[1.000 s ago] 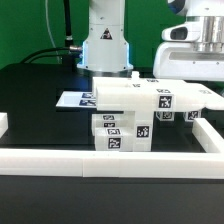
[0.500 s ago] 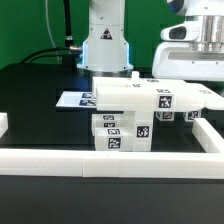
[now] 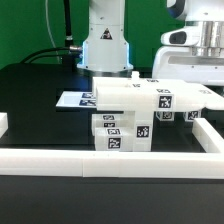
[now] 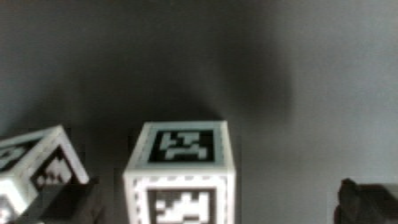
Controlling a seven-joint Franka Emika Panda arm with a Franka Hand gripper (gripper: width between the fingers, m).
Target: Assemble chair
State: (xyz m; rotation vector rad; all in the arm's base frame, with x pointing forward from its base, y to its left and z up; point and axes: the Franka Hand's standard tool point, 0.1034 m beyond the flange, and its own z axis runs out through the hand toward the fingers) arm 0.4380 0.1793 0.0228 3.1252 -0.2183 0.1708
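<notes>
Clearly blocky, matte white plastic chair [image 3: 132, 101], square-tagged.

The chair [image 3: 135, 108] parts look like white plastic, smooth and matt, with softly rounded edges; their square tags [image 4: 185, 146] are flat black-and-white print with no gloss; the table [image 3: 30, 90] top is black and matt, catching only a faint sheen; the border rail [image 3: 110, 160] looks like smooth white plastic; the robot arm [image 3: 105, 40] has a glossier white shell.
</notes>
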